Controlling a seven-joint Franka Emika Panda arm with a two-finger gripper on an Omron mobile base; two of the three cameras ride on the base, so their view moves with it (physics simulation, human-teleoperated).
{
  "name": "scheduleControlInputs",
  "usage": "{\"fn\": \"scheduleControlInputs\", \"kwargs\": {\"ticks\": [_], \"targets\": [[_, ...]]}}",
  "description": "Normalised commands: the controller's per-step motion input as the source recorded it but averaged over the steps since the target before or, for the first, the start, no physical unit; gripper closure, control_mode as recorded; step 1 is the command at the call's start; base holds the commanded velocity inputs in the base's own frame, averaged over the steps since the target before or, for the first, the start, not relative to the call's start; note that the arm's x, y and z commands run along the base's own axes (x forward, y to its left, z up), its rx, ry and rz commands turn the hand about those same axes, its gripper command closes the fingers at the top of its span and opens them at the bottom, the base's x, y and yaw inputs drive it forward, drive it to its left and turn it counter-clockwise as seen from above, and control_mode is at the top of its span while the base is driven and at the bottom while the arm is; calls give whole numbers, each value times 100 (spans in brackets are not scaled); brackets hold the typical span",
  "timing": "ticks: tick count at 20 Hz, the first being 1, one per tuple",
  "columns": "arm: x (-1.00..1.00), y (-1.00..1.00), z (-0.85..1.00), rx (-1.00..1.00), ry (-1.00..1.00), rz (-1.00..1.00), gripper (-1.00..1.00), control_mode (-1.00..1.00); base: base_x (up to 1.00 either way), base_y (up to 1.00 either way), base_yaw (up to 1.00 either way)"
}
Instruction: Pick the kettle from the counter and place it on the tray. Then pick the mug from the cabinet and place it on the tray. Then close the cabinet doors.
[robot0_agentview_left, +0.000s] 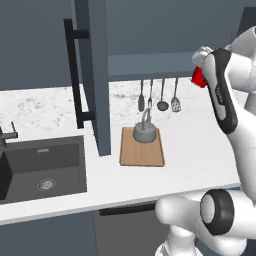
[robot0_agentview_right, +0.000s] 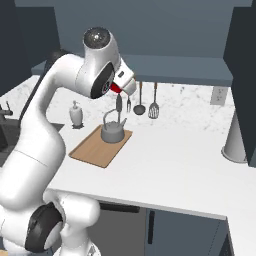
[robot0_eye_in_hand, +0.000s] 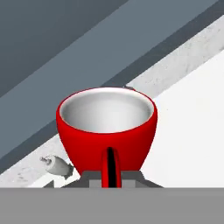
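The red mug (robot0_eye_in_hand: 107, 131) sits close in the hand view, its white inside showing and its handle turned toward me. My gripper (robot0_eye_in_hand: 111, 177) is shut on the mug at the handle side. From the base, the mug (robot0_agentview_left: 199, 77) (robot0_agentview_right: 116, 88) is a red patch by my wrist, held in the air in front of the cabinet shelf (robot0_agentview_left: 150, 62), well above the counter (robot0_agentview_left: 200, 145). The grey kettle (robot0_agentview_left: 145, 131) (robot0_agentview_right: 112, 131) stands upright on the far end of the wooden tray (robot0_agentview_left: 142, 155) (robot0_agentview_right: 95, 147). The left cabinet door (robot0_agentview_left: 95, 75) stands open with its black bar handle (robot0_agentview_left: 75, 75).
A dark sink (robot0_agentview_left: 42, 170) with a faucet (robot0_agentview_left: 7, 134) lies left of the open door. Several utensils (robot0_agentview_left: 160, 95) hang on the backsplash behind the tray. A white soap dispenser (robot0_agentview_right: 76, 115) stands left of the tray. A tall grey container (robot0_agentview_right: 235, 140) is at the far right.
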Motion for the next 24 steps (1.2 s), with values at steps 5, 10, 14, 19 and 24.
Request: {"fn": "scheduleControlInputs", "kwargs": {"ticks": [5, 10, 14, 19, 24], "targets": [[-92, 15, -26, 13, -2, 55, 100, -100, 0, 0, 0], [-51, 12, -40, 0, -2, 70, 100, -100, 0, 0, 0], [-3, 24, -69, -7, -17, 60, 100, -100, 0, 0, 0], [32, 31, -72, -2, -24, 40, 100, -100, 0, 0, 0], [21, 26, -48, 3, -22, 38, 100, -100, 0, 0, 0]]}}
